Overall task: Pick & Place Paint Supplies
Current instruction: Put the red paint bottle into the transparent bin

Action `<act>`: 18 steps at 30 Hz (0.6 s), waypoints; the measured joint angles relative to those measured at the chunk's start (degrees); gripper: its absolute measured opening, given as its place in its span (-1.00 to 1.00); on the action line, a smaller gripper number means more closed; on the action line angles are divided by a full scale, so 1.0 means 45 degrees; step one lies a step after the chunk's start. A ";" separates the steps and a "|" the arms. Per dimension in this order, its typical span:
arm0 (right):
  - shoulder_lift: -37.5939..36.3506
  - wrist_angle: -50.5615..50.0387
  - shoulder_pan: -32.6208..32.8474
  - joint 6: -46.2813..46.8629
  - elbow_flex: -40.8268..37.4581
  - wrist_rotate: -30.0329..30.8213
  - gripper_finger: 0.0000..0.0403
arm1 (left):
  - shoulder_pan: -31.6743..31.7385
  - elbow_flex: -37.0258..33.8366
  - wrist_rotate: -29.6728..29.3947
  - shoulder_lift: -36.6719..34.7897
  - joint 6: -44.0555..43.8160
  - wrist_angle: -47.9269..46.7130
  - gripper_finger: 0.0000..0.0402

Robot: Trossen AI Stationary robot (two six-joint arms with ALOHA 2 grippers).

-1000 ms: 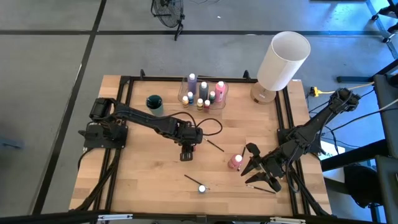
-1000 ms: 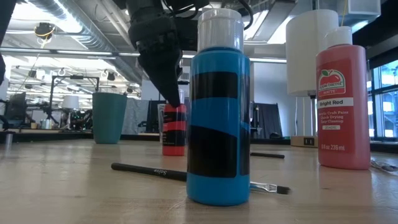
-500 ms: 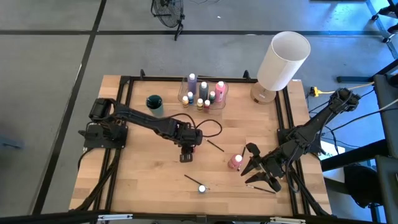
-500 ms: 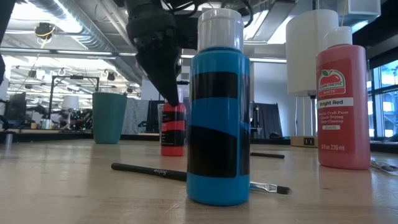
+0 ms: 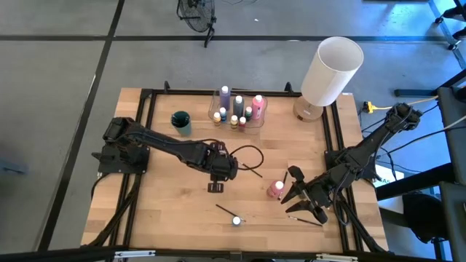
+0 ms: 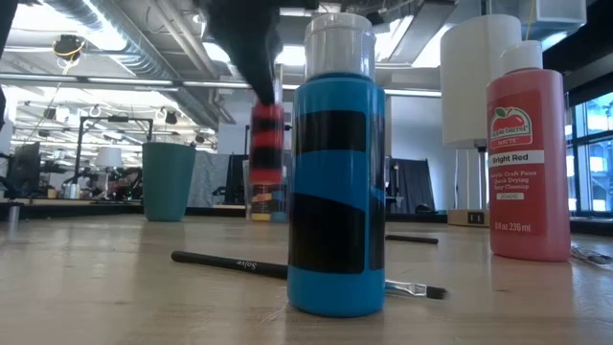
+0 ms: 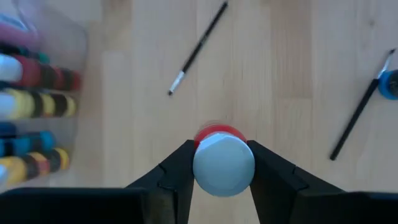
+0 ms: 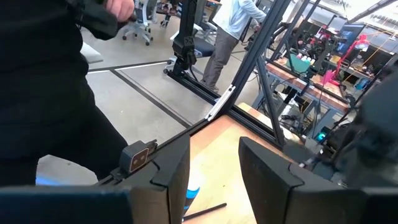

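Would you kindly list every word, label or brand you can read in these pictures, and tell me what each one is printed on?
"Bright Red": on the label of the red paint bottle, low view.
The brand banner above it and the small lines below it: too small to read.
Pale lettering on the paintbrush handle: too blurred to read.
The blue bottle and the red-and-black bottle held by the left gripper: no readable text.

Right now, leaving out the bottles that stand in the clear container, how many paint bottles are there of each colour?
blue paint bottle: 1, standing on the table
bright red paint bottle: 1, standing on the table
red paint bottle with black bands: 1, held above the table in the jaws of the left gripper
Total: 3
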 joint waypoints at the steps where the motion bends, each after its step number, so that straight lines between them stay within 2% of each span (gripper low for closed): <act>1: 0.0001 0.0000 0.0000 0.0000 0.0000 0.0000 -0.31 | 0.0029 0.0319 -0.0007 -0.0001 0.0153 -0.0266 -0.39; 6: 0.0001 0.0034 0.0000 0.0009 0.0000 -0.0005 -0.31 | 0.0581 0.1920 0.0447 -0.0010 0.1140 -0.2119 -0.42; 11: -0.0004 0.0121 0.0000 0.0010 0.0000 -0.0006 -0.31 | 0.1621 0.3168 0.0570 -0.0019 0.1215 -0.3661 -0.40; 18: 0.0001 0.0267 0.0000 -0.0053 0.0000 0.0000 -0.31 | 0.3803 0.3911 0.1098 -0.0029 0.3108 -0.3852 -0.42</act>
